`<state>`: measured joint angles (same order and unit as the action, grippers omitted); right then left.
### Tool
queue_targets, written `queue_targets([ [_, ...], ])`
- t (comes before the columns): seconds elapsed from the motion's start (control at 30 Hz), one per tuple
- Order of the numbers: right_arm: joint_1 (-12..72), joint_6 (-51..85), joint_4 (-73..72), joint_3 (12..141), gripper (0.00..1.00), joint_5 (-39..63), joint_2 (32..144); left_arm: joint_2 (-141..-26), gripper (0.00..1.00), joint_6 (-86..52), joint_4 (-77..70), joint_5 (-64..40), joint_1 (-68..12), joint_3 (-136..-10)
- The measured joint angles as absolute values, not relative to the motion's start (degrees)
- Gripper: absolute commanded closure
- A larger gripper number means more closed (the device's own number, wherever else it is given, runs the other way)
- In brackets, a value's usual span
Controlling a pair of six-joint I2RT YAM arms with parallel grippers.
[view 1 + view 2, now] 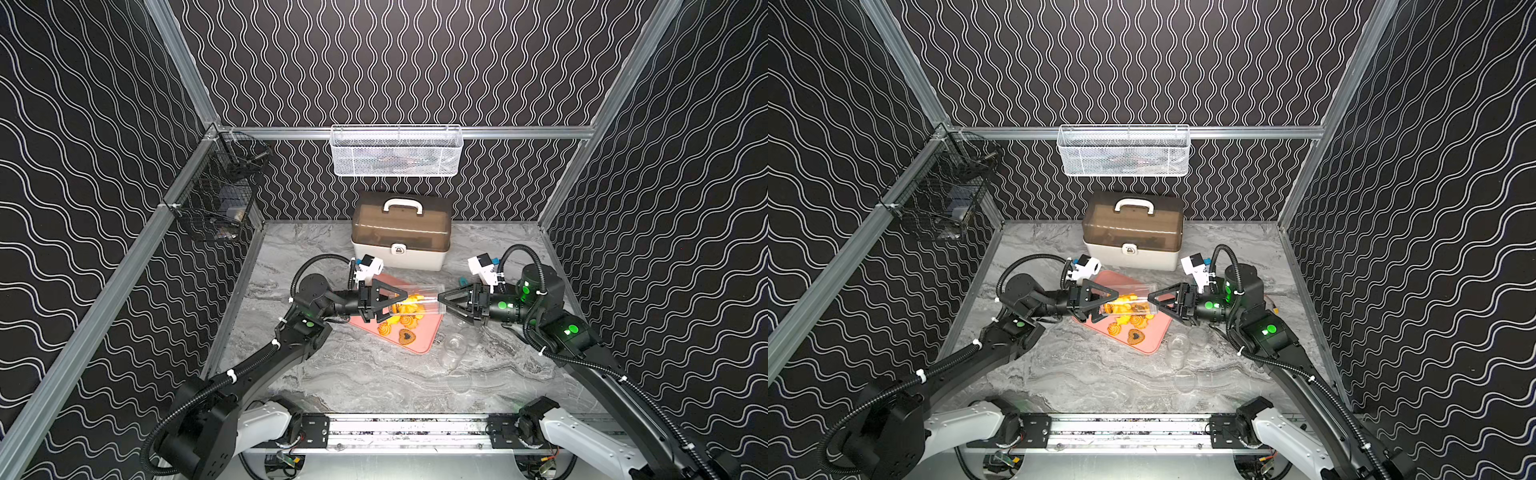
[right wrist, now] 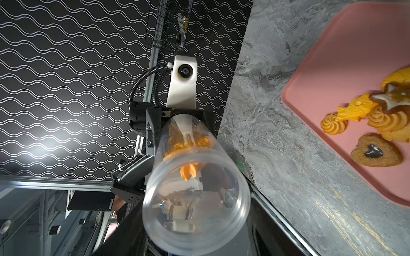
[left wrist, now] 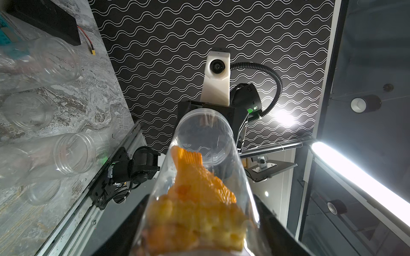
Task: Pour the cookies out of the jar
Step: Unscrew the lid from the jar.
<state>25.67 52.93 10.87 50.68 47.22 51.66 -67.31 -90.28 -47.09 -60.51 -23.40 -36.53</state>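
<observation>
Resting on the grey marble table point(image 1: 353, 374) toward its front right corner are several empty jars point(image 1: 455, 347), clear plastic, close together and hard to count in both top views.

Just behind them, near the table's middle, a pink tray point(image 1: 428, 334) lies turned with one corner toward the front edge. On it sits a loose heap of cookies point(image 1: 405, 326): orange swirls, a brown heart with a dark centre at the heap's near side, and, in the right wrist view, a brown star with pale icing on top.

Above the tray's far half the jar point(image 1: 428, 297) hangs level, clear of the tray, stretched between the two arms. The left pincer point(image 1: 397, 307) is clenched on one end of it. More cookies are piled inside at that end, orange and ridged, while the rest of the jar is bare. The right pincer point(image 1: 442, 303) grasps the other end, a finger against each side. Which end is the mouth I cannot tell.

At the table's far edge stands a carry case point(image 1: 401, 237) with a white base, a smoky brown lid and a white handle, latched shut.

On the back wall's rail hangs a white mesh basket point(image 1: 397, 156), and on the left wall a black wire basket point(image 1: 216, 199). What either holds is too dim to name.
</observation>
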Motion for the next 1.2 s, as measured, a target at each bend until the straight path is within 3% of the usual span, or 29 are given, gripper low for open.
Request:
queue_targets([
  [0.23,24.84,48.95,8.25,50.74,0.3,46.96,51.9,-68.16,0.36,-92.82,-48.49,-59.92,-22.5,-35.29],
  [0.27,24.71,48.47,8.21,50.87,0.26,47.03,52.12,-68.23,0.36,-93.03,-48.8,-59.92,-22.46,-35.27],
  [0.37,24.71,47.29,8.43,51.44,0.01,47.16,53.47,-68.29,0.36,-93.47,-49.71,-59.94,-22.39,-35.22],
  [0.4,24.71,46.89,9.04,51.96,0.0,47.18,54.28,-68.31,0.36,-93.56,-50.0,-59.92,-22.39,-35.22],
  [0.63,24.73,45.95,11.92,53.36,0.01,47.94,58.24,-68.36,0.36,-94.41,-51.03,-59.99,-22.28,-35.22],
  [1.2,24.73,50.37,8.38,53.76,0.28,52.88,59.53,-68.75,0.36,-95.74,-52.03,-60.18,-22.22,-35.14],
])
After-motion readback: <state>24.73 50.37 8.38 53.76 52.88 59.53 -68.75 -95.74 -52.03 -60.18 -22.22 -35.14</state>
